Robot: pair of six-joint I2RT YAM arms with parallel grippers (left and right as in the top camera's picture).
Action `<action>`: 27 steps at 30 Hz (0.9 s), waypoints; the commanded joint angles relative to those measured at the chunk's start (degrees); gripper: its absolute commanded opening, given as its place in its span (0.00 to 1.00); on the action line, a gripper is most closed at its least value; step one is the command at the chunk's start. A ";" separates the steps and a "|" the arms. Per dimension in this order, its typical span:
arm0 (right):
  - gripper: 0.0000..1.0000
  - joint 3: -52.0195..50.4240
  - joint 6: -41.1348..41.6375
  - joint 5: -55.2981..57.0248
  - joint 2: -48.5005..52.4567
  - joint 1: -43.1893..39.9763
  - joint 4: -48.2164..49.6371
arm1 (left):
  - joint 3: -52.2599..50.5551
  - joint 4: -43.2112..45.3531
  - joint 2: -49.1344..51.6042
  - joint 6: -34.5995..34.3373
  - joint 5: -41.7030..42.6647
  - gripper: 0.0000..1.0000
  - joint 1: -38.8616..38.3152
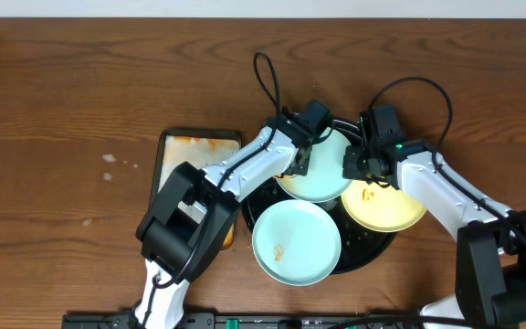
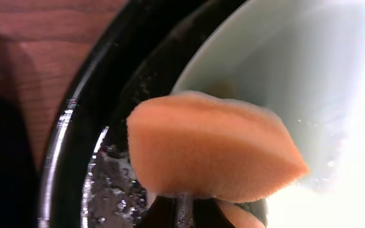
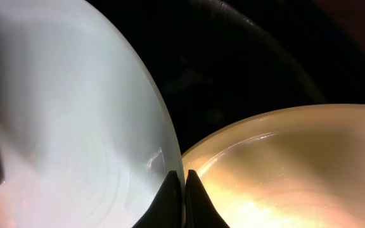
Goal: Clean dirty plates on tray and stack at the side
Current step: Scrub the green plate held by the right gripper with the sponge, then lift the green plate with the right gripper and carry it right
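The black tray [image 1: 373, 247] holds three plates. A mint-blue plate [image 1: 322, 174] lies at the back, a second mint-blue plate [image 1: 295, 242] with an orange speck at the front, and a yellow plate [image 1: 386, 208] with an orange speck at the right. My left gripper [image 1: 298, 157] is shut on an orange sponge [image 2: 214, 145], which presses on the back plate's left edge [image 2: 284, 69] above the wet tray rim [image 2: 75, 126]. My right gripper [image 1: 354, 164] is shut on that plate's right rim [image 3: 184, 183]. The mint plate [image 3: 75, 114] fills the left of the right wrist view, with the yellow plate [image 3: 296, 164] at the right.
A rectangular foamy metal pan [image 1: 190, 151] lies left of the tray, partly under my left arm. Black cables [image 1: 268, 78] loop behind both wrists. Bare wood table [image 1: 62, 137] lies at the left and back.
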 commanded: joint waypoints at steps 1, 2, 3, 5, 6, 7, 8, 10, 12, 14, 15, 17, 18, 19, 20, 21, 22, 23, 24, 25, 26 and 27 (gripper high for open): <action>0.01 -0.81 -0.17 10.40 -0.85 -1.03 -1.99 | -0.44 -2.51 -2.21 -0.81 -10.60 0.09 2.12; 0.01 -0.81 -0.17 10.84 -1.14 -1.03 -2.10 | -0.44 -2.51 -3.43 -1.25 -10.58 0.11 2.25; 0.01 -0.81 -0.17 11.45 -1.46 -1.03 -2.21 | -0.44 -2.49 -4.79 -1.62 -10.58 0.12 2.32; 0.01 -0.81 -0.22 12.28 -2.29 -0.87 -2.34 | -0.44 -2.54 -7.87 -1.64 -10.58 0.13 2.49; 0.01 -0.81 -0.42 12.28 -2.82 -0.81 -2.38 | -0.46 -2.73 -9.25 -1.66 -10.58 0.14 2.60; 0.01 -0.81 -0.61 12.28 -3.32 -0.81 -2.40 | -0.46 -3.08 -10.75 -1.64 -10.58 0.14 2.80; 0.01 -0.81 -0.63 12.31 -3.87 -0.81 -2.43 | -0.46 -3.56 -11.96 -1.68 -10.58 0.14 3.06; 0.01 -0.81 -2.29 12.35 -5.84 -0.90 -2.34 | -0.46 -6.64 -15.58 -3.85 -10.58 0.15 4.76; 0.01 -0.81 -5.81 12.35 -8.07 -0.66 -2.34 | -0.46 -10.71 -18.03 -5.99 -10.54 0.15 7.43; 0.01 -0.81 -8.11 13.16 -9.62 -0.39 -2.43 | -0.46 -13.18 -19.02 -6.12 -9.75 0.15 9.46; 0.01 -0.81 -9.42 13.70 -10.69 -0.11 -2.47 | -0.46 -14.62 -19.41 -6.12 -8.70 0.15 10.86; 0.01 -0.81 -11.61 15.37 -12.72 0.63 -2.43 | -0.48 -17.09 -19.71 -5.90 -5.88 0.14 13.55; 0.01 -0.81 -12.48 16.52 -13.84 1.14 -2.40 | -0.55 -17.97 -19.71 -5.40 -4.04 0.11 14.86; 0.01 -0.81 -13.79 17.94 -15.26 1.84 -2.38 | -0.72 -18.69 -19.71 -4.59 -1.77 0.10 16.37; 0.01 -0.81 -14.88 18.95 -16.39 2.43 -2.34 | -1.09 -19.02 -19.71 -3.45 0.55 0.09 17.86; 0.01 -0.81 -16.17 20.11 -17.90 3.23 -2.32 | -1.68 -19.02 -19.71 -2.10 3.15 0.08 19.56; 0.01 -0.81 -17.25 20.92 -19.15 4.00 -2.34 | -2.19 -18.97 -19.71 -1.27 4.96 0.08 20.94; 0.01 -0.81 -18.49 21.59 -20.52 4.92 -2.32 | -2.84 -18.86 -19.71 -0.24 6.86 0.08 22.56; 0.01 -0.81 -19.56 22.53 -21.90 6.08 -2.34 | -3.52 -18.73 -19.71 1.05 8.87 0.08 24.15; 0.01 -0.81 -20.28 23.45 -22.84 7.02 -2.32 | -3.98 -18.64 -19.71 2.27 10.34 0.08 25.40; 0.01 -0.81 -20.96 24.41 -23.58 7.96 -2.34 | -4.46 -18.56 -19.71 3.45 11.67 0.08 26.67; 0.01 -0.81 -22.10 26.36 -24.39 9.33 -2.34 | -4.94 -18.58 -19.71 4.55 12.72 0.08 27.96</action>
